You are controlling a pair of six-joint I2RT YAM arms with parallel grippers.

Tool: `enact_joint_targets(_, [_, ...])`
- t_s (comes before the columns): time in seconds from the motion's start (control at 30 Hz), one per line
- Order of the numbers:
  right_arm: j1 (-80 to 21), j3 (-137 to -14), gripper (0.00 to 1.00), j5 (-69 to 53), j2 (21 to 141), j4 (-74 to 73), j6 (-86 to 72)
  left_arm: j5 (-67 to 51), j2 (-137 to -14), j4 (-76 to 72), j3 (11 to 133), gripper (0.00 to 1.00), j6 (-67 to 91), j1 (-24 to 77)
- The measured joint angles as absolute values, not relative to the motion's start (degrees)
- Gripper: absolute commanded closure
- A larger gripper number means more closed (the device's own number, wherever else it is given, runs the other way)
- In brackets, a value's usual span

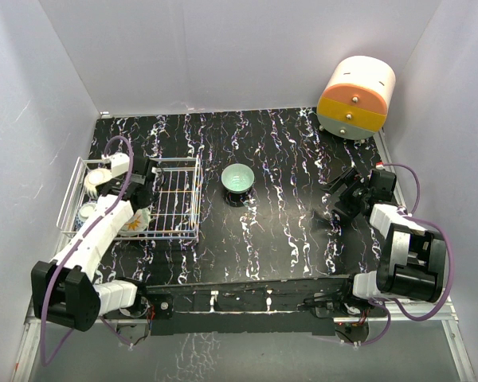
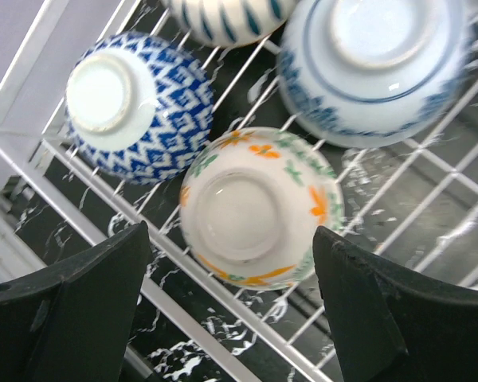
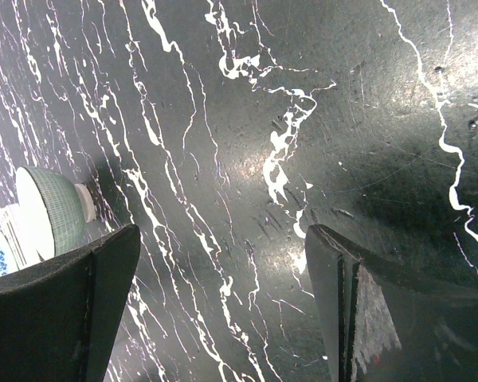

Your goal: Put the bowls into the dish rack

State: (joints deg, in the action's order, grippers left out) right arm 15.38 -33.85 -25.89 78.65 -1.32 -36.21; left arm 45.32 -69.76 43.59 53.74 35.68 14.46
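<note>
The white wire dish rack [image 1: 175, 199] stands at the left of the black marbled table. Several bowls lie upside down in it: an orange-floral bowl [image 2: 259, 205], a blue zigzag bowl [image 2: 135, 107], a pale blue-banded bowl [image 2: 374, 68] and a striped bowl [image 2: 227, 16]. My left gripper [image 2: 231, 310] is open and empty, just above the floral bowl; it shows over the rack's left part in the top view [image 1: 139, 187]. A teal bowl [image 1: 237, 179] stands upright on the table right of the rack, also in the right wrist view [image 3: 52, 211]. My right gripper [image 1: 334, 208] is open and empty above bare table.
A cream-and-orange cylindrical drawer unit [image 1: 356, 97] stands at the back right. White walls close in the table on three sides. The rack's right half [image 1: 179, 187] holds no bowls.
</note>
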Motion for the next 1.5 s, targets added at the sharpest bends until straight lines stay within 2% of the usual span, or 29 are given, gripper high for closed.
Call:
enact_joint_targets(0.3, [15.38,-33.85,0.13,-25.80,78.35,-1.39,-36.32,33.61,-59.09,33.63,58.65,0.22,27.07,17.74])
enact_joint_targets(0.43, [15.38,-33.85,0.13,-25.41,78.35,-1.43,-36.29,31.46,-60.01,28.69,60.95,0.22,23.59,28.62])
enact_joint_targets(0.53, [15.38,-33.85,0.13,-25.26,78.35,-1.48,-36.29,31.33,-65.21,23.51,62.02,0.23,18.98,39.92])
enact_joint_targets(0.7, [15.38,-33.85,0.13,-25.17,78.35,-1.54,-36.29,25.50,-75.02,14.02,62.02,0.22,8.58,49.84])
enact_joint_targets(0.97, [15.38,-33.93,0.13,-25.04,78.35,-1.93,-36.29,13.65,-86.61,2.81,62.81,0.22,-2.79,50.70])
enact_joint_targets(1.23, [15.38,-34.00,0.13,-25.02,78.37,-1.93,-36.29,8.86,-100.09,-2.96,65.71,0.23,-7.81,49.76])
enact_joint_targets(1.5, [15.38,-34.00,0.13,-25.02,78.70,-1.89,-36.27,8.95,-105.60,-6.02,67.13,0.24,-8.36,47.88])
